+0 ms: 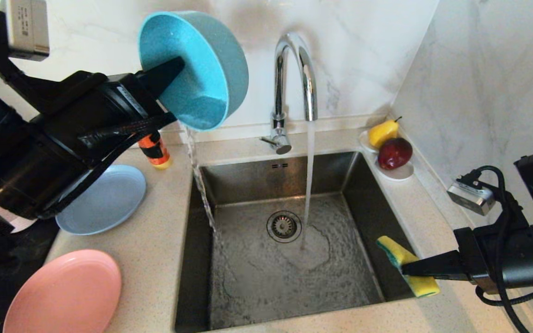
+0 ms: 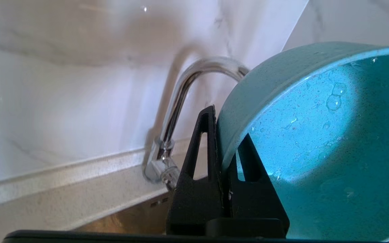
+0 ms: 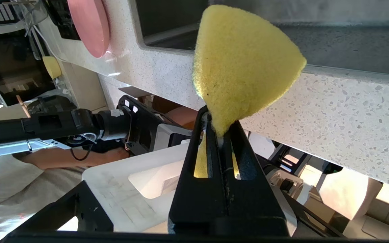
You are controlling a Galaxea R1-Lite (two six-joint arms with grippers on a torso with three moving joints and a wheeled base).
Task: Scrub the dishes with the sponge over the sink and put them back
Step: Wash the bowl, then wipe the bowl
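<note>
My left gripper [image 1: 176,69] is shut on the rim of the teal bowl [image 1: 201,60], one finger inside and one outside. It holds the bowl high and tipped at the sink's back left corner, and water streams out of it into the sink [image 1: 257,277]. The left wrist view shows the same grip [image 2: 226,131] on the wet bowl [image 2: 316,135]. My right gripper [image 1: 410,269] is shut on the yellow and green sponge [image 1: 393,252] at the sink's front right edge, where the pinched sponge [image 3: 245,67] fans out beyond the gripper [image 3: 219,119]. A grey-blue plate [image 1: 104,201] and a salmon-pink plate [image 1: 65,291] lie on the left counter.
The chrome faucet [image 1: 294,78] runs a stream of water beside the drain strainer [image 1: 284,226]. An orange bottle [image 1: 155,150] stands behind the grey-blue plate. A white dish with a yellow pear [image 1: 383,132] and a red fruit [image 1: 394,152] sits at the back right, near the wall.
</note>
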